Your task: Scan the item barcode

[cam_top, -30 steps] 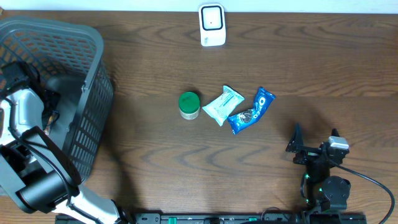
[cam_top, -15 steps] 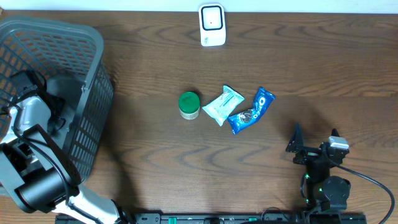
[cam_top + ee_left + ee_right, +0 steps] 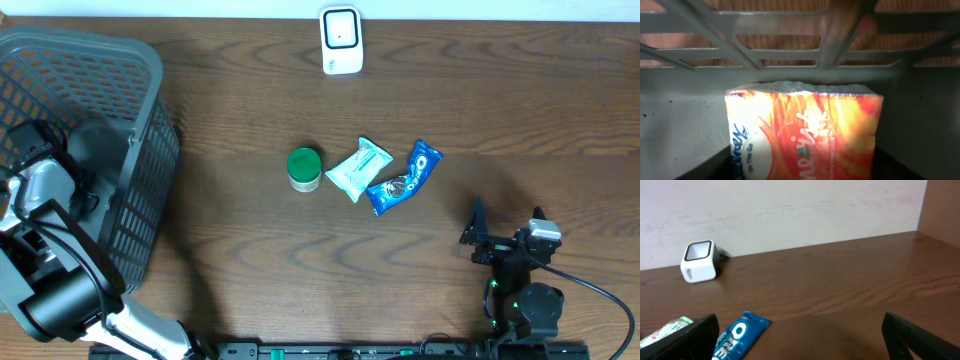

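The grey plastic lattice basket [image 3: 150, 120] stands at the table's left end, and the left arm reaches down into it. In the left wrist view an orange-and-white printed soft packet [image 3: 805, 135] lies on the basket's floor, its far end against the slatted wall, with brown wood showing through the slots. The left gripper [image 3: 799, 170] is right at this packet, dark shapes flanking it at the bottom corners, but I cannot tell whether the jaws press on it or stand clear. From overhead the packet is hidden under the arm, and no other contents can be made out. On the open dark wooden table [image 3: 250, 260], near the middle, a small green-lidded jar [image 3: 304, 168], a pale green and white wrapped packet [image 3: 357, 168] and a blue Oreo wrapper [image 3: 404, 179] lie in a row; packet and wrapper touch. The white box-shaped barcode scanner [image 3: 341, 39] stands at the far edge. The right gripper [image 3: 800, 322] hovers at the near right, jaws spread wide and empty.
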You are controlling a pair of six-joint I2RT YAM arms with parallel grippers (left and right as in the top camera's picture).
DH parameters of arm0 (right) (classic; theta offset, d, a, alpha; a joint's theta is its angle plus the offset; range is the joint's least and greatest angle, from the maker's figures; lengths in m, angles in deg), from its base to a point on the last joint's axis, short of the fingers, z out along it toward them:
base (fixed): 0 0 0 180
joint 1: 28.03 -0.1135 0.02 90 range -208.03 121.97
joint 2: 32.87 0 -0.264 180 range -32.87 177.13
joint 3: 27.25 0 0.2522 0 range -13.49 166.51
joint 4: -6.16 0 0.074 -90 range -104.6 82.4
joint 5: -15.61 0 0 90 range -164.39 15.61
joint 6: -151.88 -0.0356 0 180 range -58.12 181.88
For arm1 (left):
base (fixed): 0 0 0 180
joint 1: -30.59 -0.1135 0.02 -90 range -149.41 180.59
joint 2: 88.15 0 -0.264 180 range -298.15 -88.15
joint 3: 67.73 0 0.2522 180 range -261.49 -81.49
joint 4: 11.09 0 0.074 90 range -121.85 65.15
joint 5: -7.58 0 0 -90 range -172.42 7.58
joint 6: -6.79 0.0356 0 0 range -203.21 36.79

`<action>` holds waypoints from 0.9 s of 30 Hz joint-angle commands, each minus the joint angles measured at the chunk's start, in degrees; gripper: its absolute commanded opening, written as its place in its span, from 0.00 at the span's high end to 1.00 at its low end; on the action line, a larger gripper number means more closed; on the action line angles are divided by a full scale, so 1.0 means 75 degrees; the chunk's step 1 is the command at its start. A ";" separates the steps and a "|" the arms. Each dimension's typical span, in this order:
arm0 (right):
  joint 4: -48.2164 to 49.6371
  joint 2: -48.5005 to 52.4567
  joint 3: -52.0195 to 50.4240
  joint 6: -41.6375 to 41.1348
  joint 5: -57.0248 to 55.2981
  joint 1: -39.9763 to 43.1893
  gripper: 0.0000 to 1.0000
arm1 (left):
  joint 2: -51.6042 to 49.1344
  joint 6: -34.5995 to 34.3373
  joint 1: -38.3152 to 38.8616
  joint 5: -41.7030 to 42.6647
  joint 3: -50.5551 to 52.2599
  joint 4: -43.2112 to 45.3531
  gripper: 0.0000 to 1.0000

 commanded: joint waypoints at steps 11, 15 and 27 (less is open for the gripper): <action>-0.0023 -0.0038 -0.0012 -0.0082 -0.0070 -0.0044 0.01 | 0.1923 0.0510 -0.0114 0.0050 -0.0122 -0.0227 0.44; -0.0023 -0.0038 -0.0012 -0.0079 -0.0067 -0.0044 0.01 | 0.3456 0.0533 -0.0114 0.0437 -0.0122 -0.0280 0.44; -0.0023 -0.0038 -0.0012 -0.0079 -0.0067 -0.0044 0.01 | 0.7291 0.0143 0.1265 0.3652 -0.0175 0.0166 0.44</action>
